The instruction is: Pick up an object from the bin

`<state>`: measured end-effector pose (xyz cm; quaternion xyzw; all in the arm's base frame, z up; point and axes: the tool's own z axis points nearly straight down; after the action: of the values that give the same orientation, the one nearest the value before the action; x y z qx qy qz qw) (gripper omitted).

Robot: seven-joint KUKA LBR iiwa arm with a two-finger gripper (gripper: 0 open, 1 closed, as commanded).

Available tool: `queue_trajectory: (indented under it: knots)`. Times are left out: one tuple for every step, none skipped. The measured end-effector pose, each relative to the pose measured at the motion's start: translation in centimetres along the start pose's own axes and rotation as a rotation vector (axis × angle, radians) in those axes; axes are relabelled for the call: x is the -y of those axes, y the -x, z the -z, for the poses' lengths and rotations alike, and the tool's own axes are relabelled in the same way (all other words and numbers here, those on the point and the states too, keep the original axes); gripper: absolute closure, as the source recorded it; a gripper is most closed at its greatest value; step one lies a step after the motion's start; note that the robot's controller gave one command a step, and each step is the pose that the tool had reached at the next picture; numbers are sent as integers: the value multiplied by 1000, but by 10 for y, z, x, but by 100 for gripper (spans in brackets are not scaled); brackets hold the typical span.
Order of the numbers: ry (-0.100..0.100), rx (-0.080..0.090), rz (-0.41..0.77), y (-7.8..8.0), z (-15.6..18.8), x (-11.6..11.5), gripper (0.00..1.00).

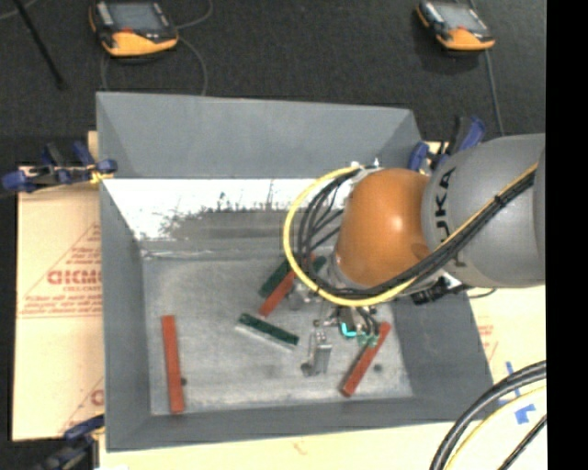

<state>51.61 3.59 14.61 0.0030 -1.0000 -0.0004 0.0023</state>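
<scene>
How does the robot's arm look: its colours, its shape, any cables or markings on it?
The arm is a thick, rounded grey link with dark KUKA lettering. An orange dome-shaped cover sits at its wrist, ringed by black and yellow cables. The gripper is small and metallic.

Dark carpet floor bears two orange-and-black cabled devices.

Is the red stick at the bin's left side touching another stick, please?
No, the red stick lies alone, well apart from the green stick.

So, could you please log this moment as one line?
gripper low in bin | between green stick and right red stick | grasp unclear
</scene>
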Motion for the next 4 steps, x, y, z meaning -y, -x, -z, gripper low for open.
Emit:
queue_trajectory:
  knots:
    - [2,10,-90,83,-76,8,0]
    - [-2,9,-71,78,-68,46,0]
    - [-2,13,7,131,-73,29,0]
    - [-1,20,4,132,-70,30,100]
